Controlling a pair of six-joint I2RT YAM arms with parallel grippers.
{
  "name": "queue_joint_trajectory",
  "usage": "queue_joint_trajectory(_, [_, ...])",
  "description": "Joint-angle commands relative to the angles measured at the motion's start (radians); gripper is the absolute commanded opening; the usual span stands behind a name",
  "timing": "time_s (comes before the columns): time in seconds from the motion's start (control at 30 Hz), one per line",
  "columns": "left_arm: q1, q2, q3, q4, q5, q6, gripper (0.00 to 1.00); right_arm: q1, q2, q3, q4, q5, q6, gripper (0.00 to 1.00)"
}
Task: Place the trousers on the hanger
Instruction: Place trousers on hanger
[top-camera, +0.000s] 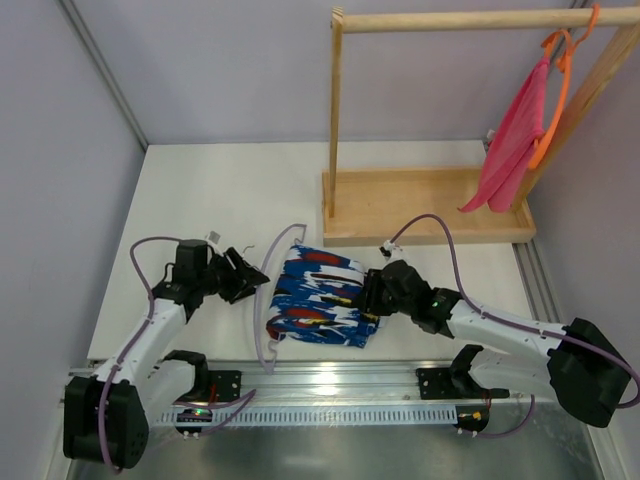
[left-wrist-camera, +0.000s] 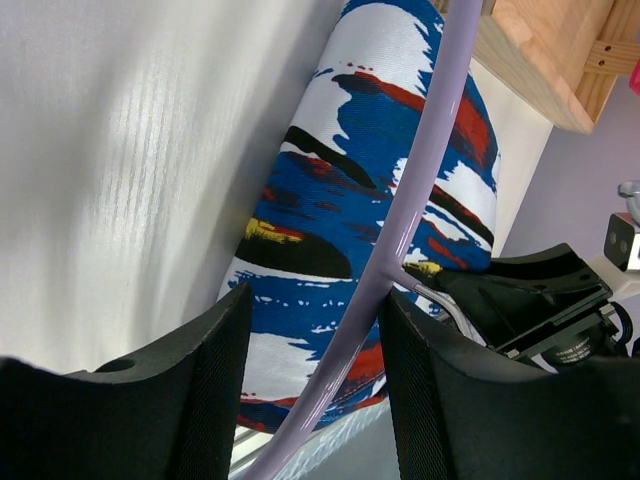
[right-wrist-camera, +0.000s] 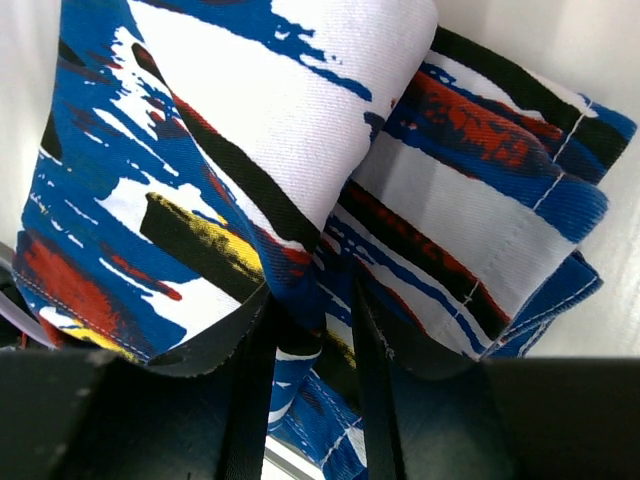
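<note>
The royal-blue patterned fabric trousers (top-camera: 318, 297) lie folded on the white table (top-camera: 220, 190) across the thin lavender plastic hanger (left-wrist-camera: 400, 240) (draping seems done), the left gripper (top-camera: 248, 274) parted around its rod, the right gripper (top-camera: 368, 295) straddling a fold, grip unclear, so lifting by the hanger comes next.

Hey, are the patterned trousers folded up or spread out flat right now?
Folded. The trousers sit as a compact bundle on the table, and the right wrist view shows layers doubled over each other.
</note>
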Motion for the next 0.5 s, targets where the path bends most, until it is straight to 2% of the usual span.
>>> queue_joint_trajectory(0.0, [0.004,-0.043,-0.015,-0.060,-0.140,0.042,0.52,0.007,0.017,-0.012,0.054,-0.019,0.010,0.38])
queue_joint_trajectory(0.13, [-0.012,-0.124,-0.020,-0.069,-0.152,0.038,0.57,0.018,0.017,-0.004,0.063,-0.022,0.018,0.40])
queue_joint_trajectory(0.3, [-0.013,-0.165,-0.037,-0.050,-0.138,0.030,0.59,0.019,0.014,0.009,0.052,-0.011,0.012,0.41])
queue_joint_trajectory(0.47, [-0.015,-0.231,-0.069,-0.010,-0.114,0.004,0.64,0.018,0.062,0.040,0.057,-0.015,-0.002,0.41])
